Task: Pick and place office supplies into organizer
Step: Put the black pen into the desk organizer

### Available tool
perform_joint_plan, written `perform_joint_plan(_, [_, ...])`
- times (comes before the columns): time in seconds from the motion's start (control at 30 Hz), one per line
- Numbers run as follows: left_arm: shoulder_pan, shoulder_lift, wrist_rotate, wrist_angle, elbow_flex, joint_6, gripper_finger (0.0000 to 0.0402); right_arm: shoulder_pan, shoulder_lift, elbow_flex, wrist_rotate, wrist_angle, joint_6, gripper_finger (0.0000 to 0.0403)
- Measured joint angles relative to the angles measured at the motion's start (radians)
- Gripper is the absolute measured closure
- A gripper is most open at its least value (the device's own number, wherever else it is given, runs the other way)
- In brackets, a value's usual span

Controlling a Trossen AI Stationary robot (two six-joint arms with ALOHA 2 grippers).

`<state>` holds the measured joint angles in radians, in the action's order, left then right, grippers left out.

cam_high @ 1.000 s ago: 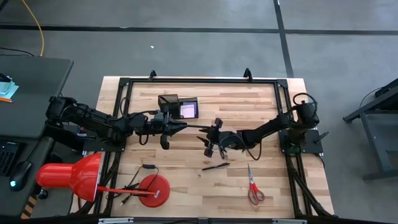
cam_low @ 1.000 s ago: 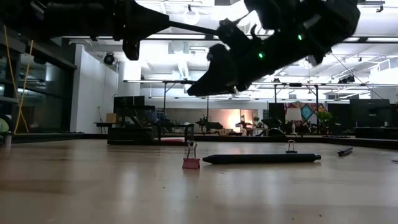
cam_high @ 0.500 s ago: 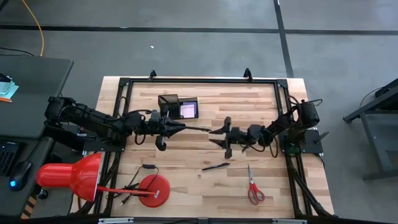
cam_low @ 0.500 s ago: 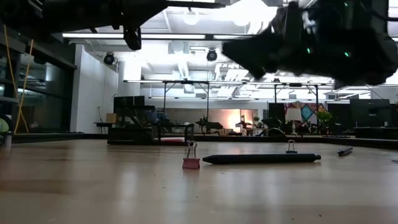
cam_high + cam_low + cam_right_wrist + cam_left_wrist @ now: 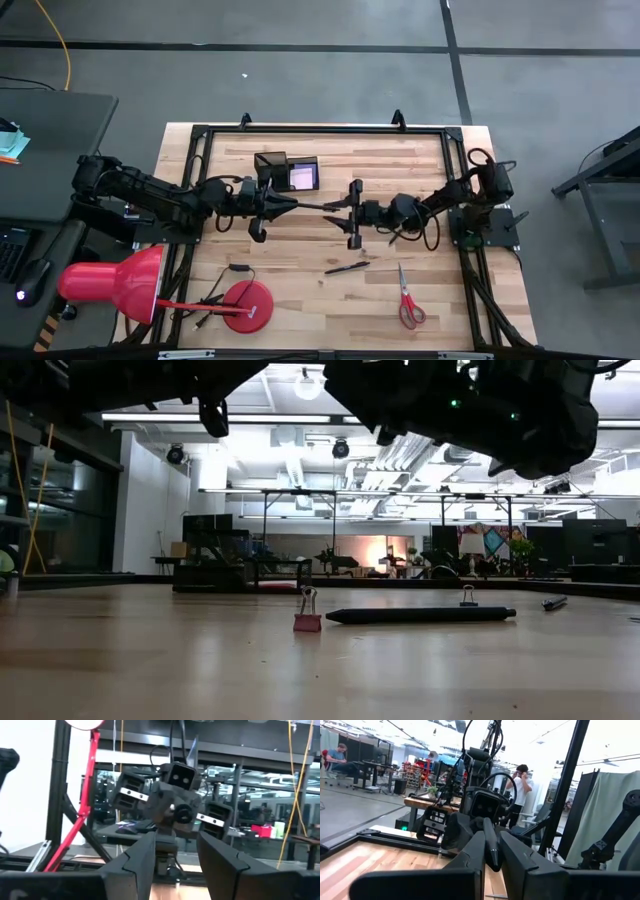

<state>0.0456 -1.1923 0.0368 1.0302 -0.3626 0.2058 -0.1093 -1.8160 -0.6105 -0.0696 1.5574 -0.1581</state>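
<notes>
Over mid-table, right gripper [image 5: 353, 214] now squared to pen [image 5: 318, 207]-holding left gripper [image 5: 290, 204]

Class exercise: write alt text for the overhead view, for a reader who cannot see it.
Above a wooden table, the left end effector holds a black pen pointing at the open right end effector. A black organizer, another pen and red-handled scissors lie around them.

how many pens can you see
2, maybe 3. One pen is held in the left gripper, pointing at the open right gripper. One black pen lies on the table near the scissors. The low view shows another pen-like tip.
</notes>
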Motion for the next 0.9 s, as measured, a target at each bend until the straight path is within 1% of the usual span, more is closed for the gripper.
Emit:
perform_joint_plan(0.13, [0.0, 0.0, 0.0, -0.006, 0.0, 0.0, 0.039, -0.002, 0.0, -0.005, 0.027, 0.003, -0.007, 0.0263])
perform_joint_plan(0.23, [0.0, 0.0, 0.0, -0.006, 0.0, 0.0, 0.039, -0.002, 0.0, -0.005, 0.054, 0.01, -0.004, 0.0263])
perform_joint_plan(0.4, [0.0, 0.0, 0.0, -0.006, 0.0, 0.0, 0.0379, -0.002, 0.0, -0.02, 0.052, 0.012, 0.001, 0.0263])
perform_joint_plan(0.5, [0.0, 0.0, -0.002, -0.006, 0.0, 0.0, 0.0386, -0.002, 0.0, -0.035, 0.043, 0.01, -0.003, 0.0263])
perform_joint_plan(0.67, [-0.001, 0.0, -0.007, -0.009, 0.0, 0.0, 0.0391, -0.002, 0.0, -0.049, 0.064, 0.007, -0.003, 0.0263])
perform_joint_plan(0.77, [-0.001, 0.0, -0.006, -0.012, 0.0, 0.0, 0.0382, -0.002, 0.0, -0.049, 0.06, 0.008, 0.02, 0.0263])
perform_joint_plan(0.9, [0.0, 0.0, -0.003, -0.015, 0.0, 0.0, 0.0382, -0.002, 0.0, -0.05, 0.002, 0.011, 0.057, 0.0263])
